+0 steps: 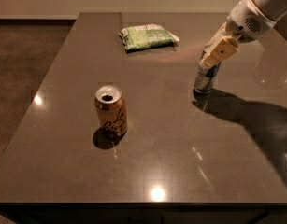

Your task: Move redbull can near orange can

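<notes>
Tabletop: dark brown, glossy table [180, 162] that fills most of the view, with small bright reflections of lamps on its near and left parts.
Surroundings: brown floor to the left of the table, and a pale wall along the top edge.
Orange can: the orange can [111, 112] stands upright on the left-centre part of the table. Its silver top is open, dark cursive lettering faces the camera, and a small shadow lies at its base.
Redbull can: the redbull can [206, 80] stands upright on the right side of the table, well apart from the orange can. Its silver and blue lower body is in view, while its top is hidden behind the gripper.
Gripper: the gripper [209, 62] comes down slantwise from the upper right on a white arm [260, 8], and its beige tip lies over the upper part of the redbull can.
Grasp: I cannot tell whether the gripper clasps the can or only sits around it.
Shadow: a long dark shadow of the arm runs from the foot of the redbull can toward the right edge.
Other item: a green snack bag [147, 35] lies flat at the far side of the table, apart from both cans.
</notes>
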Controlling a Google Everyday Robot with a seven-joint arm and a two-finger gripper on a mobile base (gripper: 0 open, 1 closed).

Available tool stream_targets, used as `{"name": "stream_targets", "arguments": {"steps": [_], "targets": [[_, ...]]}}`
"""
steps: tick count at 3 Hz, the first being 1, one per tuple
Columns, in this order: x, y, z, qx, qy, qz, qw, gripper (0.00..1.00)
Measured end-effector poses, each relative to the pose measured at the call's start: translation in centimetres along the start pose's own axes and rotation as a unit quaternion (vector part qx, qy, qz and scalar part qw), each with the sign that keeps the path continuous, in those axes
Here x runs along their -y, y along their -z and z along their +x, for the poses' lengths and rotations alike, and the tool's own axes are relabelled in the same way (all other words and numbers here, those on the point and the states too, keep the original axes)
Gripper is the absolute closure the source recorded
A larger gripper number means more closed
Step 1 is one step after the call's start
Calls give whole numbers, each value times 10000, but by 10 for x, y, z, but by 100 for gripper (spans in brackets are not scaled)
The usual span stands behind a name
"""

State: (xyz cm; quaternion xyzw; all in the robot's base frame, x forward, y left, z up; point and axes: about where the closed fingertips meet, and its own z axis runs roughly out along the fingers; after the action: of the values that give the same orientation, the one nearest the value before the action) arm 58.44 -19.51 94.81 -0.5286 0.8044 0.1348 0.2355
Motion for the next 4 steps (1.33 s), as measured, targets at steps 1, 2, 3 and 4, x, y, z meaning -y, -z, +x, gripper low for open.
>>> {"name": "stream_targets", "arguments": {"steps": [1, 2, 3, 4], "targets": [[-25, 1, -19, 115, 294, -217, 9993, 95], [-71, 4, -44, 255, 842, -559, 9946, 100], [-112, 1, -61, 233, 1412, -793, 9865, 100], [-142, -10, -66, 127, 1779, -967, 9792, 100]]}}
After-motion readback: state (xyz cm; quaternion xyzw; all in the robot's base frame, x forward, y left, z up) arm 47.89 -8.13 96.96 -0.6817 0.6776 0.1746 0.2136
